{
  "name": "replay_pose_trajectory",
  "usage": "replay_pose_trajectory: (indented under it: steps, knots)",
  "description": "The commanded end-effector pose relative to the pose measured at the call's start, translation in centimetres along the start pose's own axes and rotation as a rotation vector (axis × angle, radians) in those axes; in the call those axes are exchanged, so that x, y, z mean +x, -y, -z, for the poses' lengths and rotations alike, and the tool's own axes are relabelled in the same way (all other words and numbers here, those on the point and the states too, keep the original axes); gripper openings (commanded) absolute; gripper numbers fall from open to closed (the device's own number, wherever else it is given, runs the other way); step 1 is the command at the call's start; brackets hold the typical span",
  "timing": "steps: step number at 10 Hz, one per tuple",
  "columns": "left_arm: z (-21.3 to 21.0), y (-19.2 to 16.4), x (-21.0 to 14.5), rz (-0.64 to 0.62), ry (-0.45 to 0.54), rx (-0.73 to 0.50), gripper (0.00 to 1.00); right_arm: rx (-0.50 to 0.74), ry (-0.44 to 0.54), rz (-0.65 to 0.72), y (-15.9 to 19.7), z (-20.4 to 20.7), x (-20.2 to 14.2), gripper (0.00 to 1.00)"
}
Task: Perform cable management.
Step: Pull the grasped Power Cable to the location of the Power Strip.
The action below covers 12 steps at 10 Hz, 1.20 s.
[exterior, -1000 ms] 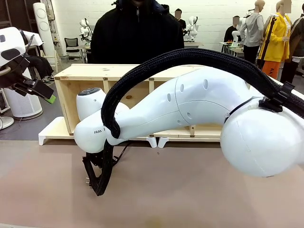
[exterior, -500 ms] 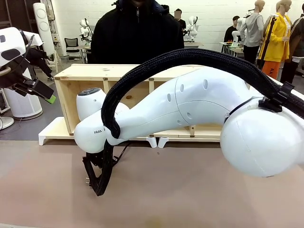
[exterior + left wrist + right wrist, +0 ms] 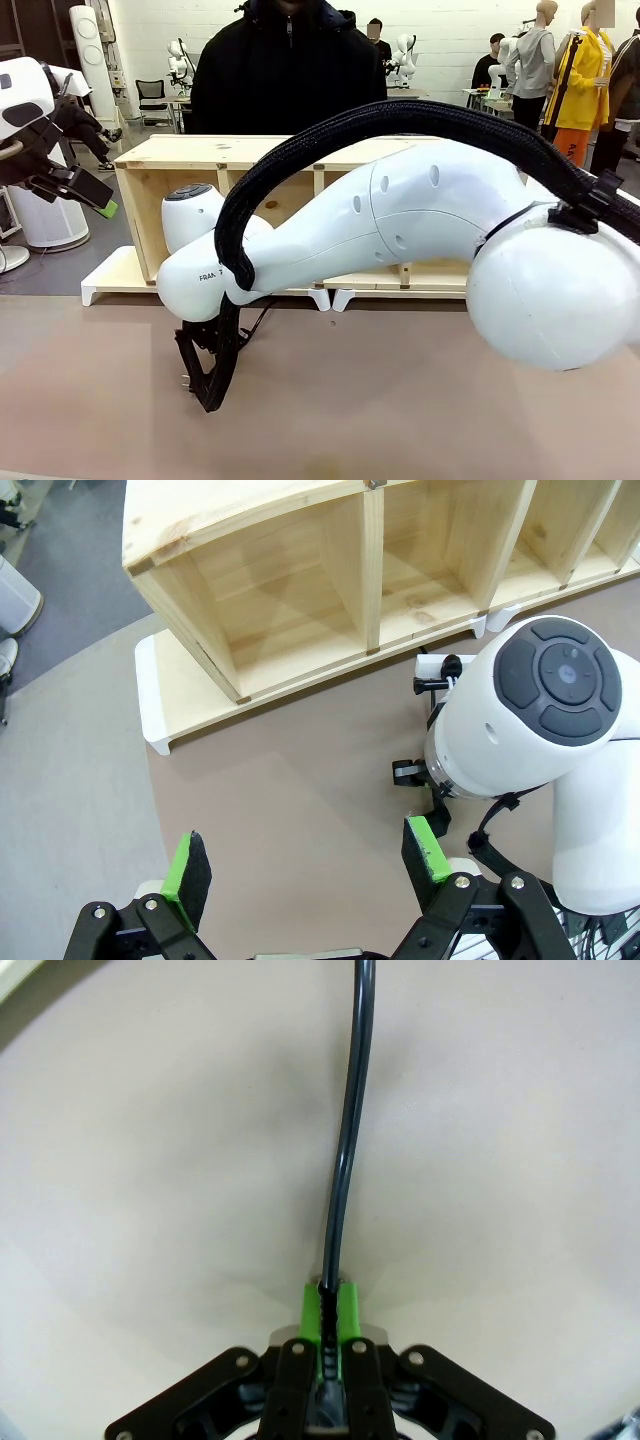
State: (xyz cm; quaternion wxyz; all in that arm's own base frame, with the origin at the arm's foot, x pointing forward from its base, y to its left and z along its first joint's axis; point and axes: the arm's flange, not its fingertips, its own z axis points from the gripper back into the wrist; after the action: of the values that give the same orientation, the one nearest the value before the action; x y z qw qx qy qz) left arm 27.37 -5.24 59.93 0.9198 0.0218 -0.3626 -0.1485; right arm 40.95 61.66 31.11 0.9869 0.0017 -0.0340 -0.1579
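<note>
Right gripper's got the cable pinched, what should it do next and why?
Probably lift the right gripper a little: it is shut on the cable low over the table, and the cable runs on ahead along it.

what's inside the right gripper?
The cable, clamped in the right gripper between its shut green pads, running off across the table. The stretch between the pads is covered.

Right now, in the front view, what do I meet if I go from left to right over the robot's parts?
left pincer, open and raised → right pincer, low at the table, shut on the cable → large round joint of the right arm
</note>
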Motion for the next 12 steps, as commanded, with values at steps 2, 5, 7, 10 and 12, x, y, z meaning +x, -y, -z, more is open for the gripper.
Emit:
replay_pose_trajectory:
  steps: [2,5,7,10,12]
  knots:
    - [0.0,-0.1,0.0,0.003,0.003,0.007,1.00,0.025,-0.020,-0.038,4.5,-2.3,-0.8,0.07]
    - [0.0,-0.1,0.0,0.003,0.003,0.007,1.00,0.037,-0.028,-0.063,8.0,-3.7,-1.9,0.07]
    - [0.0,-0.1,0.0,0.003,0.003,0.007,1.00,0.041,-0.036,-0.079,10.6,-4.3,-2.7,0.07]
    - [0.0,-0.1,0.0,0.003,0.003,0.007,1.00,0.041,0.016,0.022,15.9,-5.6,-4.3,0.07]
    - [0.0,-0.1,0.0,0.003,0.003,0.007,1.00,0.050,0.049,0.081,19.0,-6.1,-5.7,0.07]
